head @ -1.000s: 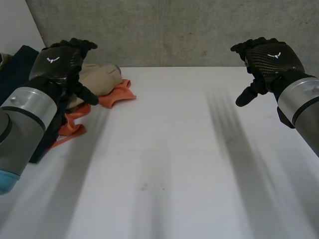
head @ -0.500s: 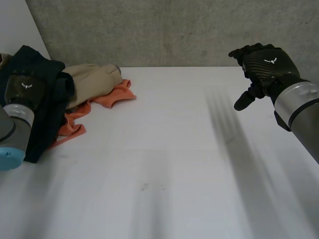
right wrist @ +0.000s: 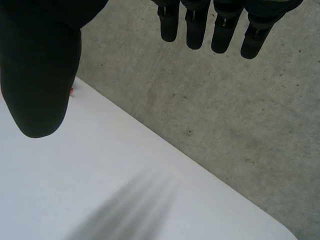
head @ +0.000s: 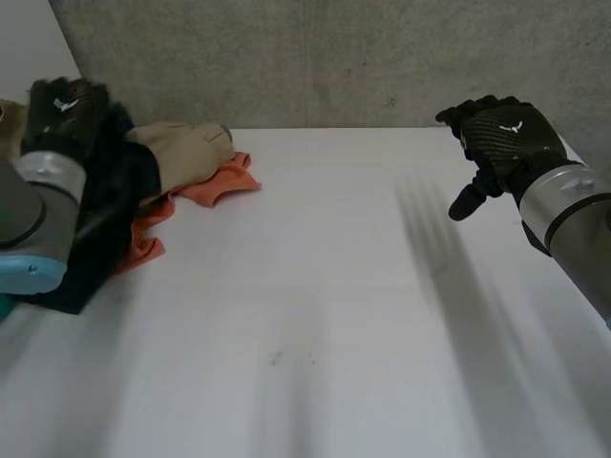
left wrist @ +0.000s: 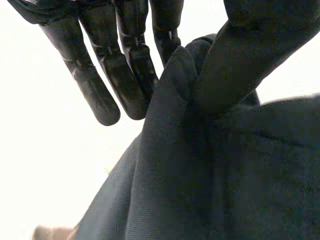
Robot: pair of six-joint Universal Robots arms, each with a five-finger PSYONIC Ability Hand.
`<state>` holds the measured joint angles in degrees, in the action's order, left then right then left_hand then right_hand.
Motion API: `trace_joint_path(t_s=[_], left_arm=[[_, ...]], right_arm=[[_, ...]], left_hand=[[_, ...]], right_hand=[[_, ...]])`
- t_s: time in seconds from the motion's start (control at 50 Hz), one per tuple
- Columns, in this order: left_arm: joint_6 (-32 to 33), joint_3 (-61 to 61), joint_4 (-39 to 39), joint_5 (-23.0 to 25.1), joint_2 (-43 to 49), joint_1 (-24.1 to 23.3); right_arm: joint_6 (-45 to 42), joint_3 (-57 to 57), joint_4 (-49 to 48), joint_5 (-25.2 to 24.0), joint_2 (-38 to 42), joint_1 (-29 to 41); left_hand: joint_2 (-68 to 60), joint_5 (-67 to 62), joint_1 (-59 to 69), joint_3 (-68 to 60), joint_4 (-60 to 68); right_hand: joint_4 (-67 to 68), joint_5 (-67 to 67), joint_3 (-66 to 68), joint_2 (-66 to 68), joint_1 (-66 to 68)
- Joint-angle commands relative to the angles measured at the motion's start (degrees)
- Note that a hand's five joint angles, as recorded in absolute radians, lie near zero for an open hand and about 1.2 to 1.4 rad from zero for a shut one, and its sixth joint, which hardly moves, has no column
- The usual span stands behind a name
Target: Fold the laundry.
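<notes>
The left hand's [head: 65,107] thin pinch on the navy garment [left wrist: 200,175] could slip or snag the orange cloth [head: 218,183]; the right hand [head: 501,134] hovers empty, fingers relaxed.

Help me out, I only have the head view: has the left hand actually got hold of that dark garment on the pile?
Observer: Yes. In its wrist view the left hand pinches a raised fold of the dark garment between thumb and fingers.
Operator: And the right hand, anything in it?
Observer: Nothing. Its wrist view shows the right hand with fingers straight and thumb apart, above the bare table near its edge.
</notes>
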<state>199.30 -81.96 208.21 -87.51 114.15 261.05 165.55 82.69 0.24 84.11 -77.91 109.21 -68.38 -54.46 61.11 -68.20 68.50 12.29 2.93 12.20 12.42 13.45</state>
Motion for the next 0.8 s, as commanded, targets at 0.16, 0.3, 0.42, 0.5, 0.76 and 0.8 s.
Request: trace_joint_path(t_s=[0.16, 0.3, 0.42, 0.5, 0.76, 0.8], left_arm=[[-16.2, 0.1, -5.8, 12.7, -2.0, -26.1], [-16.6, 3.0, -6.6, 13.6, 7.9, -33.1], [-16.4, 1.8, -8.1, 13.3, 5.8, -34.3], [-16.3, -0.8, -10.9, 11.6, -0.9, -31.0], [-7.3, -14.1, -17.2, 10.1, -12.4, -15.7], [-2.0, -17.3, -18.4, 9.7, -12.0, -13.9]], right_arm=[[0.2, -1.7, 0.1, 0.2, -0.9, -0.8], [0.1, -2.1, 0.9, 0.0, -1.0, -3.2], [-1.5, -2.4, 2.2, -0.6, -0.4, -4.2], [-5.8, -2.6, 4.3, -0.9, -0.5, -3.8], [-19.7, 2.2, 14.1, -5.5, -0.5, 0.8], [-19.6, 4.9, 11.9, -5.7, -0.3, 1.8]], left_hand=[[-11.6, -15.5, 18.9, -11.8, 11.5], [9.6, 5.7, -2.3, 9.4, -9.7], [56.3, 52.4, -49.1, 56.2, -56.4], [56.3, 52.4, -49.0, 56.1, -56.4], [52.1, 48.2, -44.8, 51.9, -52.2], [51.4, 47.5, -44.2, 51.3, -51.6]], right_hand=[[-2.3, -2.9, -2.2, -2.4, -3.5], [-2.3, -2.9, -2.2, -2.4, -3.5], [-2.3, -2.9, -2.2, -2.4, -3.5], [-2.3, -2.9, -2.2, -2.4, -3.5], [-2.3, -2.9, -2.2, -2.4, -3.5], [-2.3, -2.9, -2.2, -2.4, -3.5]])
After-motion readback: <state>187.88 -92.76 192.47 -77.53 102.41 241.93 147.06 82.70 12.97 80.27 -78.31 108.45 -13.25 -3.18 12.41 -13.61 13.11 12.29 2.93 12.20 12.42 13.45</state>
